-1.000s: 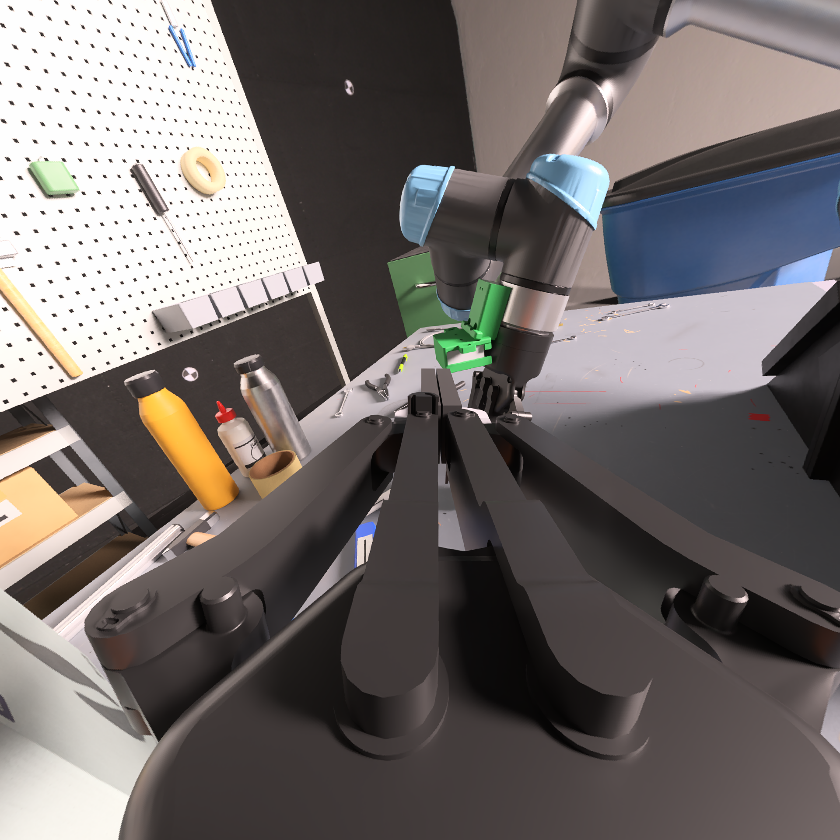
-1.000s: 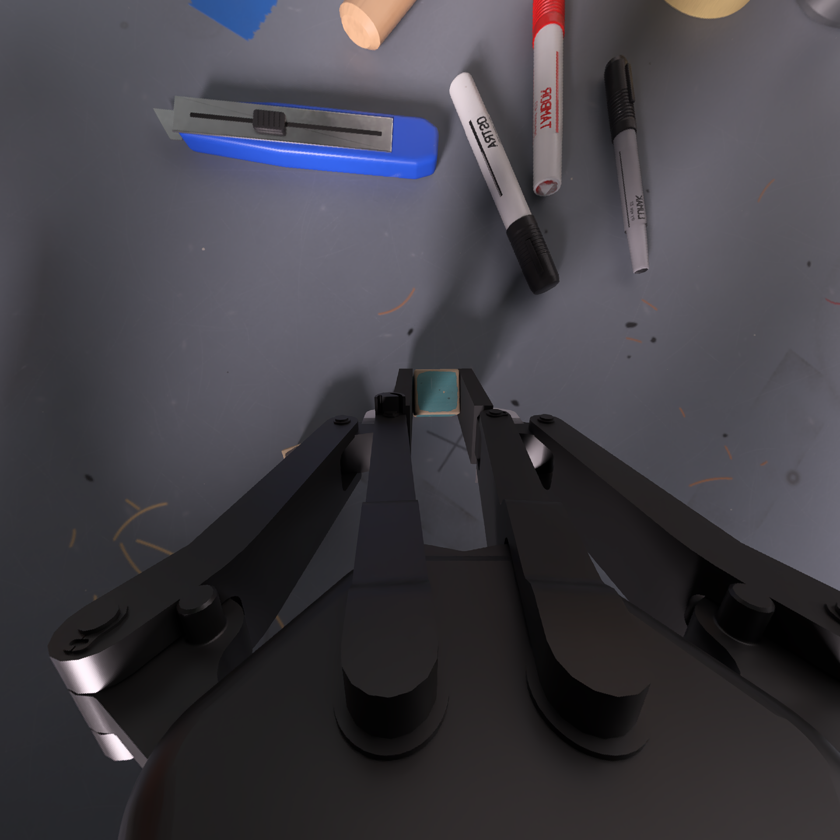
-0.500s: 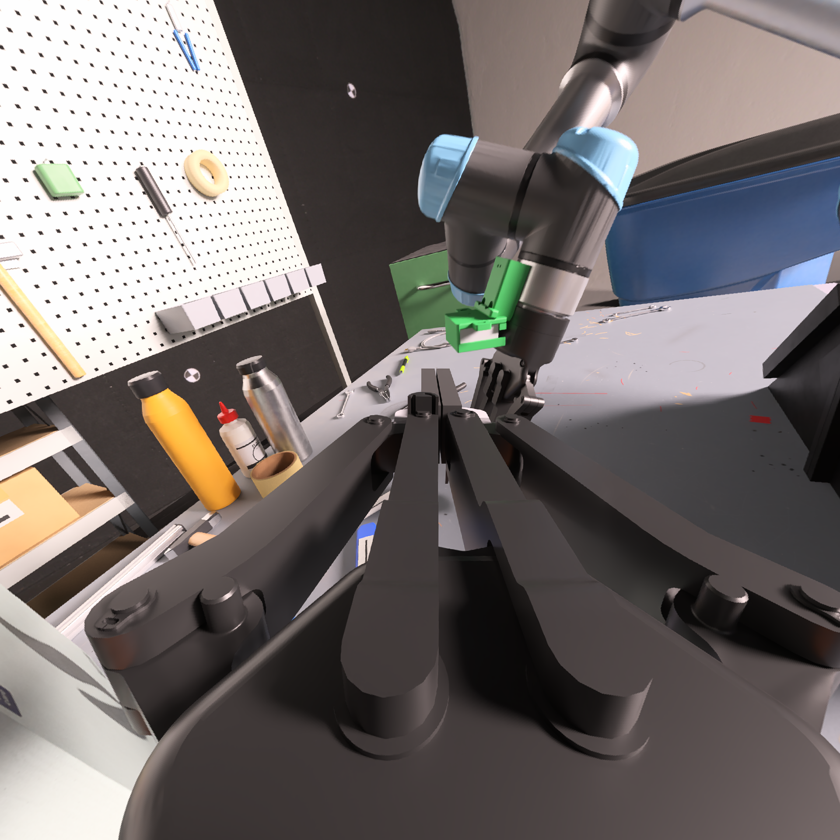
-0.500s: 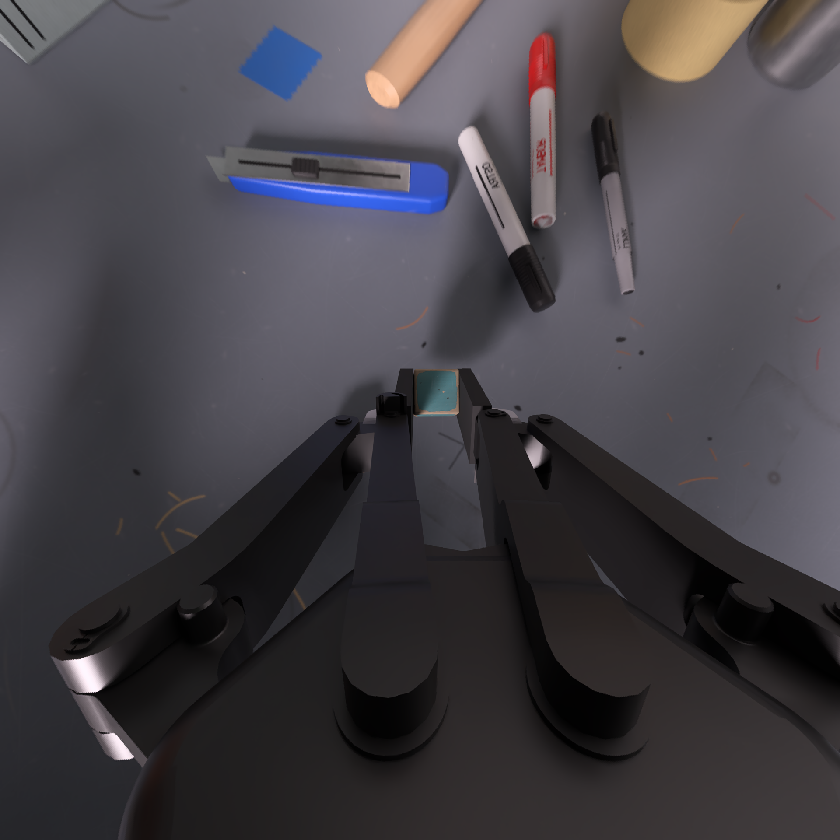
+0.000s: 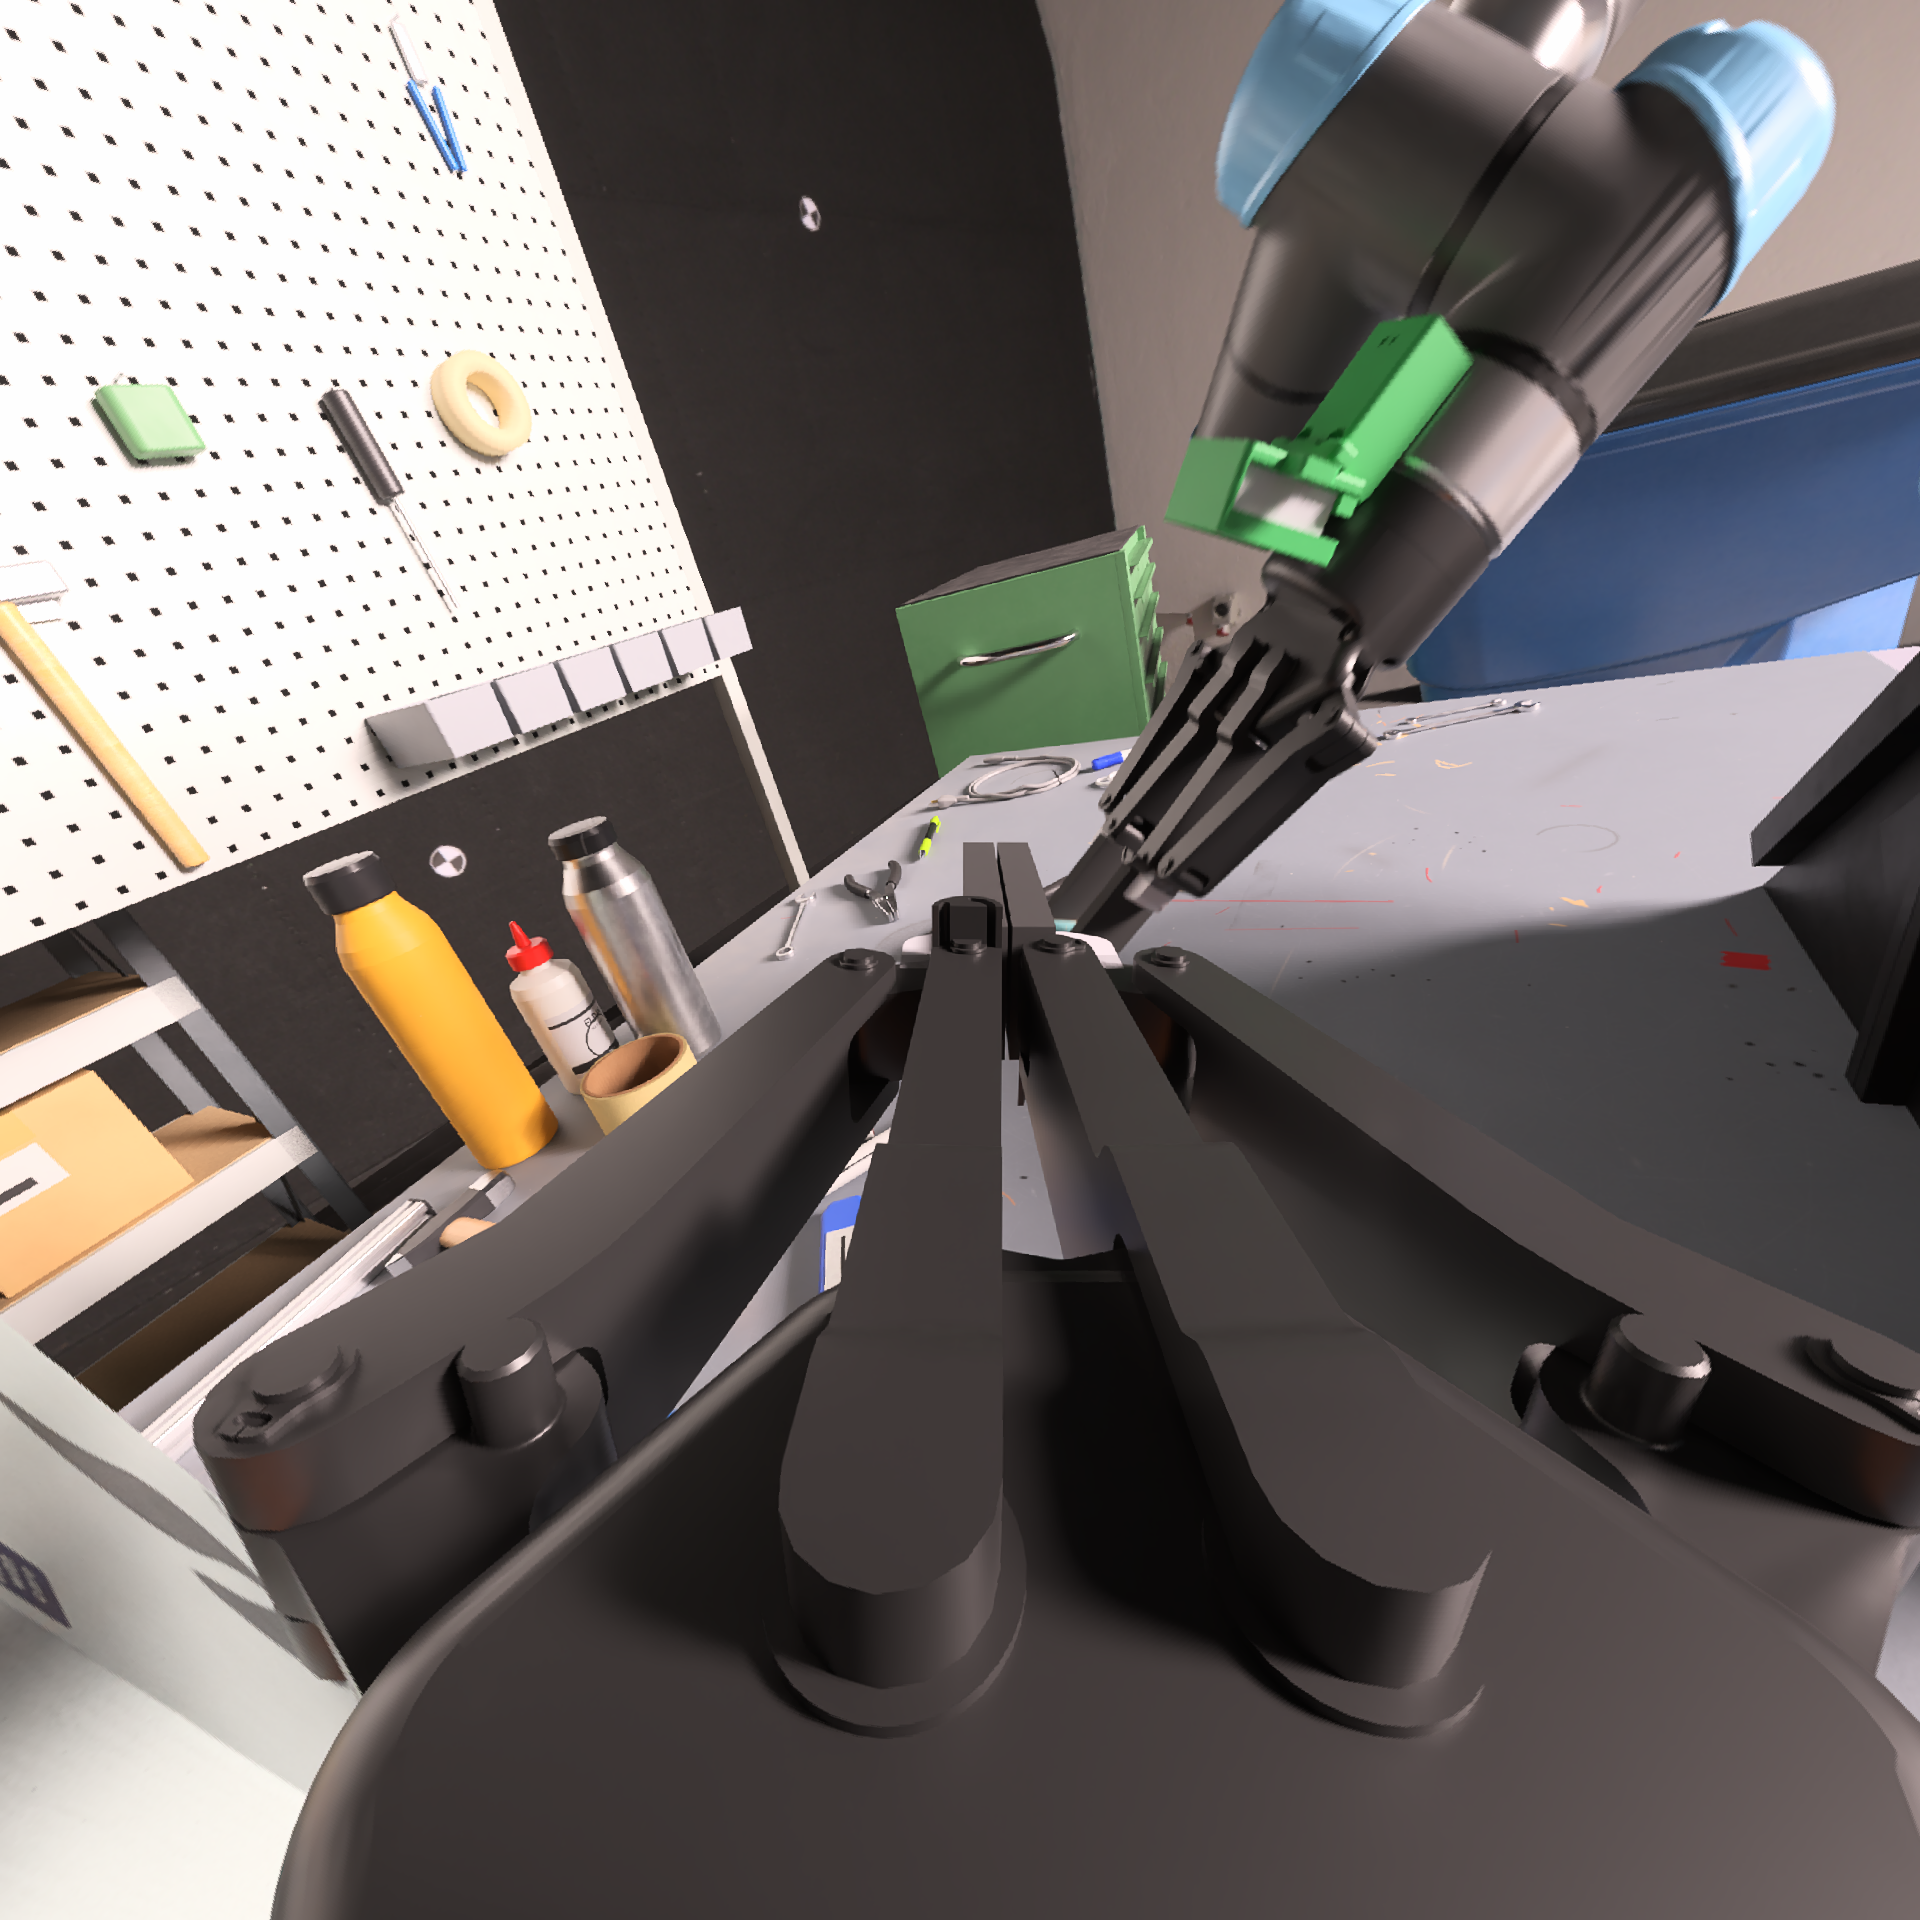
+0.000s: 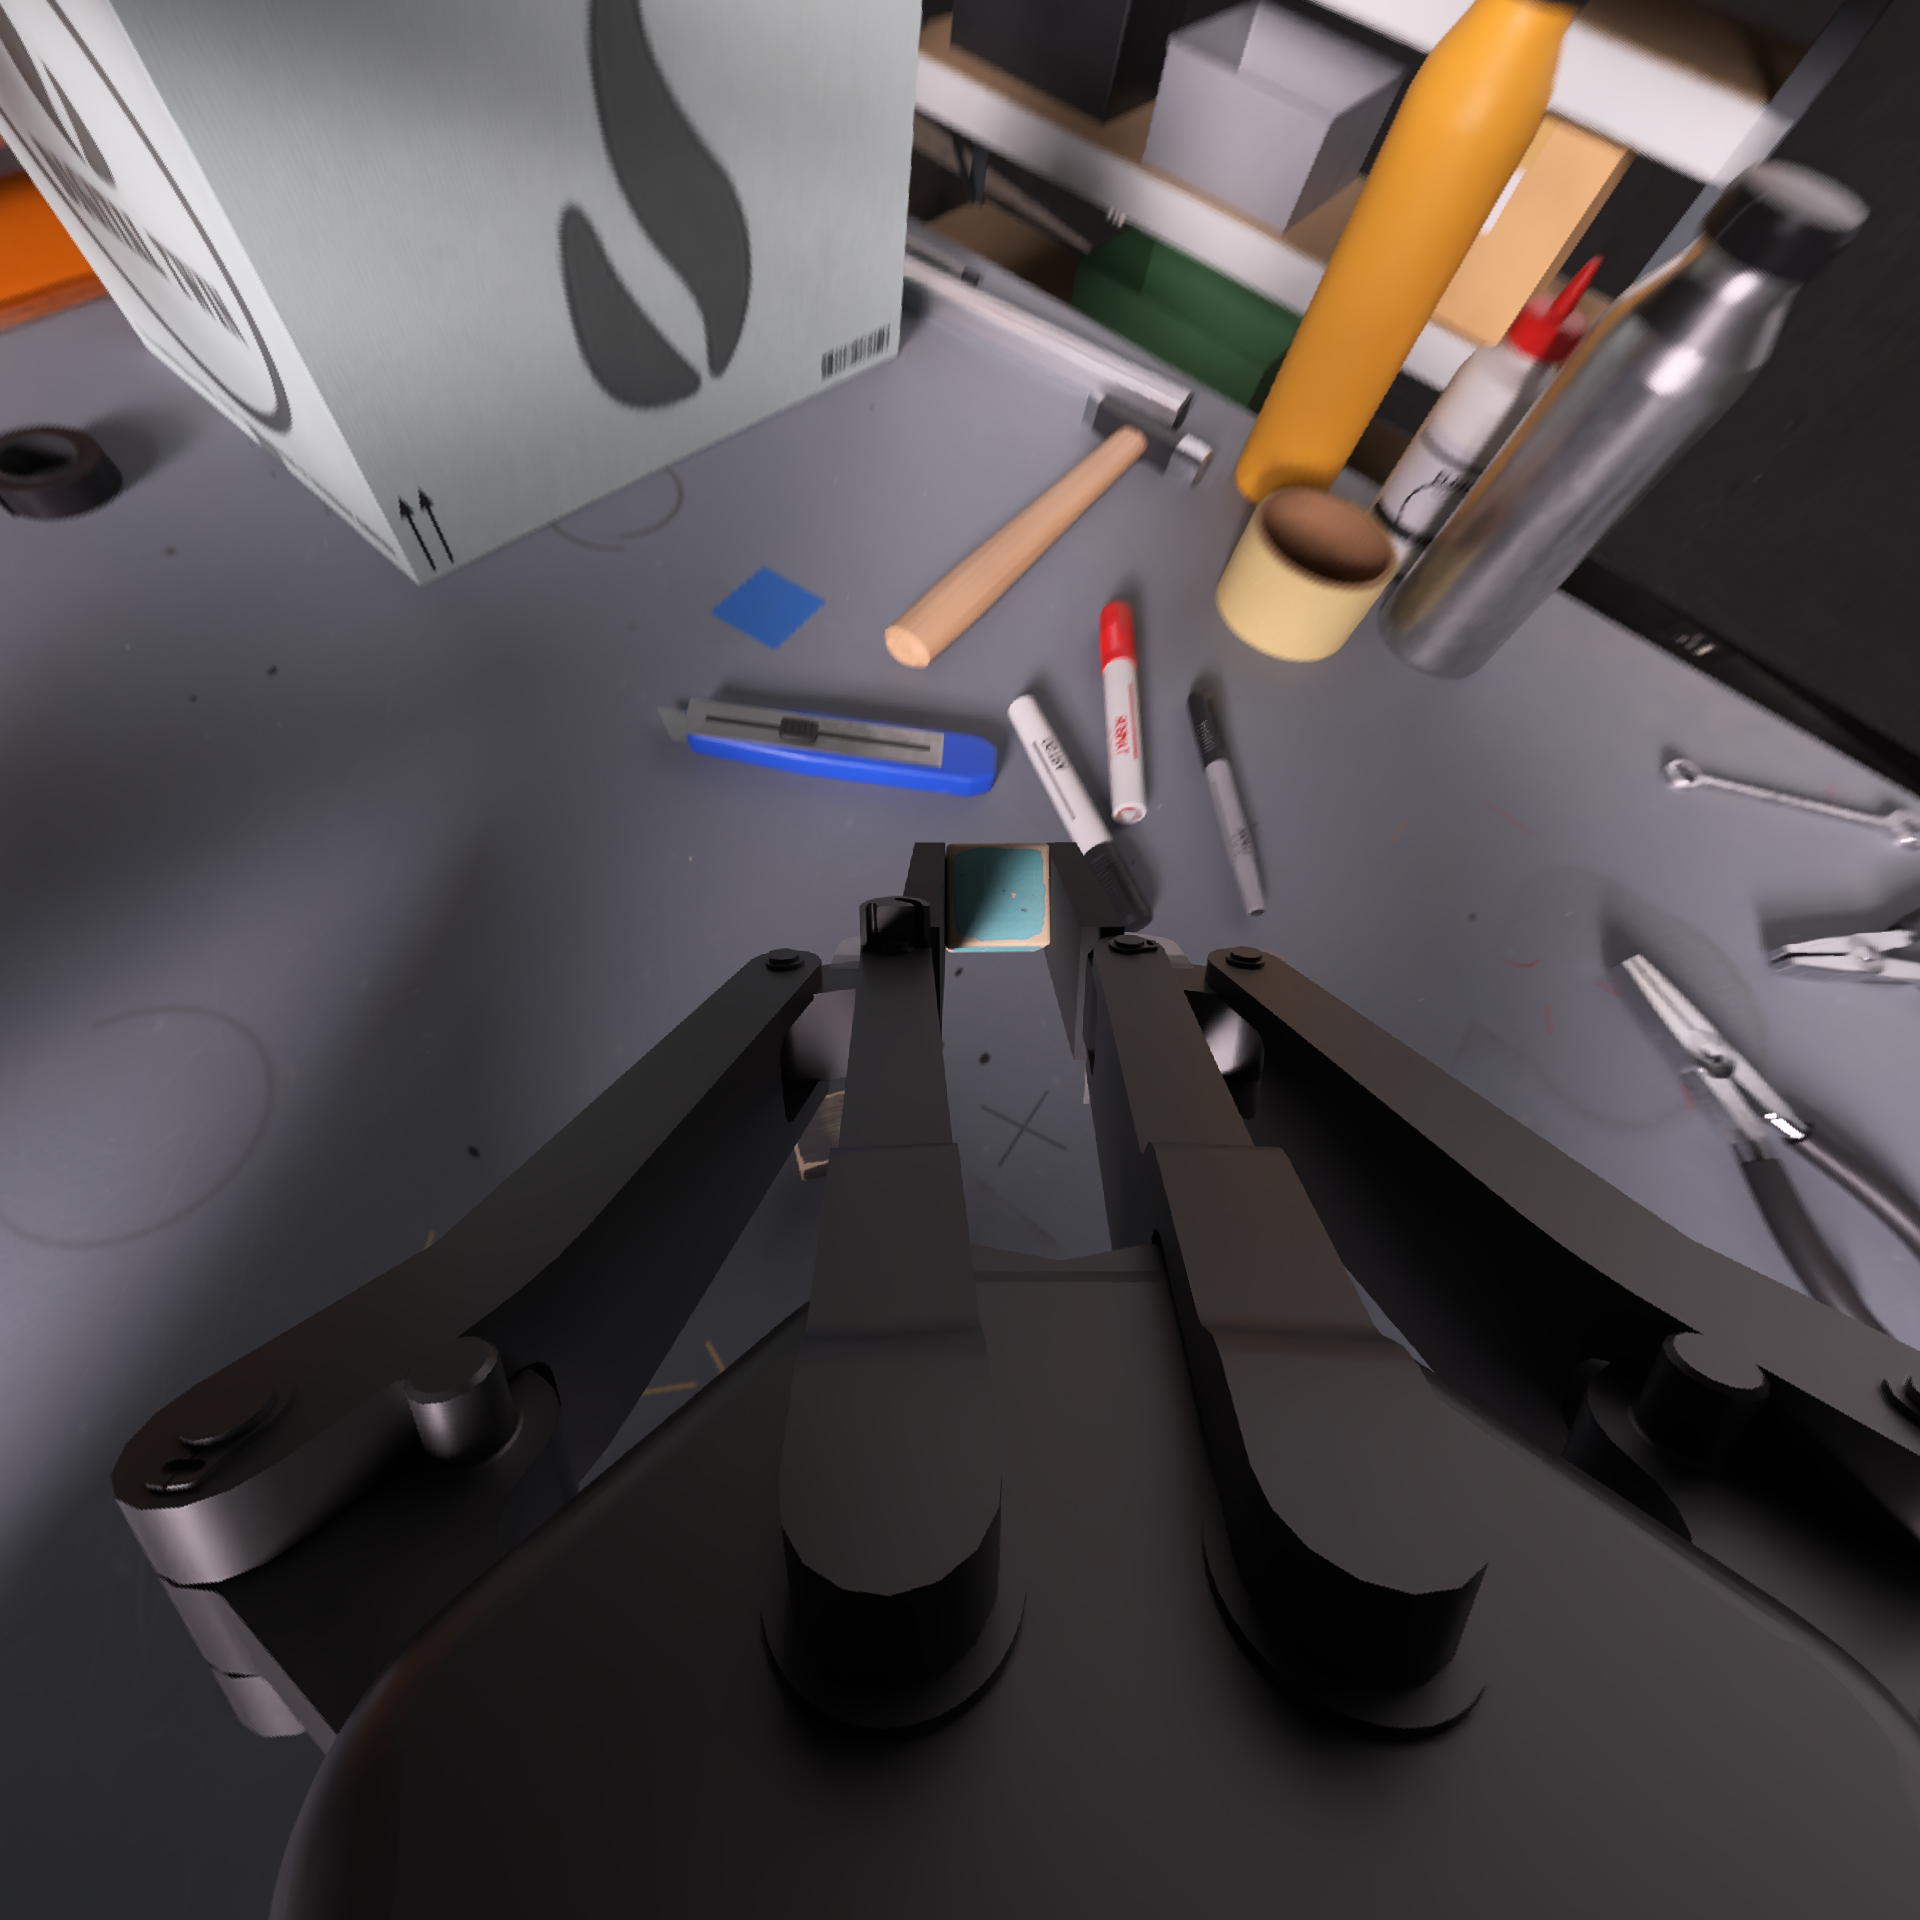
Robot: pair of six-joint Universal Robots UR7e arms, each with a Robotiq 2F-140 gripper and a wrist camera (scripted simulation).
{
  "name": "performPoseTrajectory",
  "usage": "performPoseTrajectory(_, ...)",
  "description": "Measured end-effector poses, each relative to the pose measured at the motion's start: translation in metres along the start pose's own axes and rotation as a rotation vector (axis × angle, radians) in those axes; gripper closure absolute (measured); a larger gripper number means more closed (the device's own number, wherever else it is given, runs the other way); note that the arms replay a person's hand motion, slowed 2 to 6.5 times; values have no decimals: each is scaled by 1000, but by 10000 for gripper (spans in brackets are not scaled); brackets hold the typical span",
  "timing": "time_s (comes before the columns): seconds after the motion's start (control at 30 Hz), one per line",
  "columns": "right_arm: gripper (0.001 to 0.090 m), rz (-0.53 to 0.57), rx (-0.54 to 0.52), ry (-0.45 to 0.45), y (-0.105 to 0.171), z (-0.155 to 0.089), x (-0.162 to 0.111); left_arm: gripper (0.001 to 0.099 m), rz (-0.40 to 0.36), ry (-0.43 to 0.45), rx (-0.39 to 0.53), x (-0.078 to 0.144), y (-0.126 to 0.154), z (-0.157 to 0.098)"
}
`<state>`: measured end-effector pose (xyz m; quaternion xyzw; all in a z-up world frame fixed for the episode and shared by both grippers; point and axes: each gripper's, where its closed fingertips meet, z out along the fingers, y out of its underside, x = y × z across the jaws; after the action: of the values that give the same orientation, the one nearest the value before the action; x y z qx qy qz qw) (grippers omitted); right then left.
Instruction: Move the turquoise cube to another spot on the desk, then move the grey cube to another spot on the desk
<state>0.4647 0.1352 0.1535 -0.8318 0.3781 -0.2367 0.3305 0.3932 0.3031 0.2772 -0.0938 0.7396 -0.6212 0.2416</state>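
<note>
The right pincer (image 6: 997, 894) grips the turquoise cube (image 6: 994, 896) between its fingertips, held above the grey worktop (image 6: 416, 935). Beyond it lie a blue knife (image 6: 831, 743) and three markers (image 6: 1122, 717). The left pincer (image 5: 995, 883) is closed on nothing, fingers pressed together, well above the worktop.

– What's on my desk (image 6: 312, 935) feed besides the job?

– I see a blue knife (image 6: 831, 743) lying flat, three markers (image 6: 1122, 717) just right of it, a hammer (image 6: 1039, 540) beyond them, and a blue patch (image 6: 769, 606) left of its handle.

– Far right?

– A tape roll (image 6: 1304, 587), with an orange bottle (image 6: 1403, 249), glue bottle (image 6: 1475, 416) and steel bottle (image 6: 1600, 447) behind it. Pliers (image 6: 1745, 1101) and a wrench (image 6: 1787, 800) lie near right.

– Left?

– I've a white box (image 6: 468, 239) far left; elsewhere a pegboard (image 5: 260, 312) and green drawer unit (image 5: 1029, 649).
</note>
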Motion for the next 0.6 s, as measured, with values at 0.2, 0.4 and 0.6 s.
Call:
performPoseTrajectory(0.2, 652, 12, 115, 63, -22, -43, 20, 992, -3, -1, 0, 0, 0, 0)
performPoseTrajectory(0.4, 652, 58, 173, 136, -25, -78, 53, 992, -3, -3, -5, -1, 1, 1)
performPoseTrajectory(0.6, 652, 137, 178, 222, -11, -98, 95, 992, -2, 0, -9, 0, 2, 3)
